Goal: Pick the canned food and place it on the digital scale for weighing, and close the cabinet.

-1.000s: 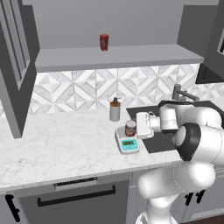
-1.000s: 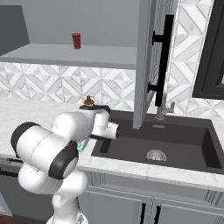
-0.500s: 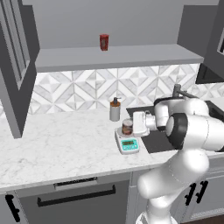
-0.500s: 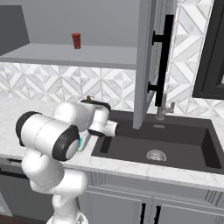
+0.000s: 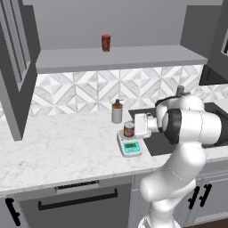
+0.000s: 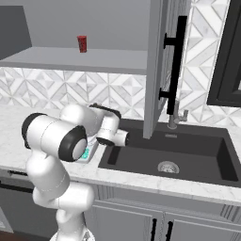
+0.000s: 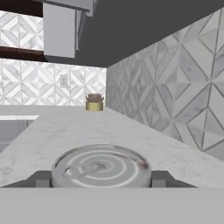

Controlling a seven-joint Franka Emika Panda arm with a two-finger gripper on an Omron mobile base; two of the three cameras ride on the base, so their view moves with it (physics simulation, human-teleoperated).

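Arm is folding tightly in front of the base: the elbow is bulging high and forward, and the forearm is reaching sideways at bench (image 5: 58,151) height, the wrist turned so the hand is lying roughly level, pointing toward the scale.

The claw (image 5: 133,127) is sitting right at the canned food (image 5: 129,129), on the sink side of it. In the hand view the can's pale ringed lid (image 7: 101,167) is lying directly between the two dark fingertips (image 7: 41,178), one tip showing at each side of the tin. The tips are flanking the can closely; whether they are pressing on it or standing just off it, cannot tell.

The canned food is standing upright on the digital scale (image 5: 130,144), its red-brown label facing the left base camera. The scale is resting on the marble bench near the front edge, just beside the black sink (image 6: 188,157), its teal display facing forward.

A grey pump bottle (image 5: 117,111) is standing behind the scale, near the tiled backsplash. A slim red container (image 5: 106,42) is standing on the cabinet's open shelf (image 5: 120,58).

The cabinet doors are hanging open: one door (image 6: 164,61) with black bar handle is projecting out above the sink, another door (image 5: 15,67) is standing out at the left.
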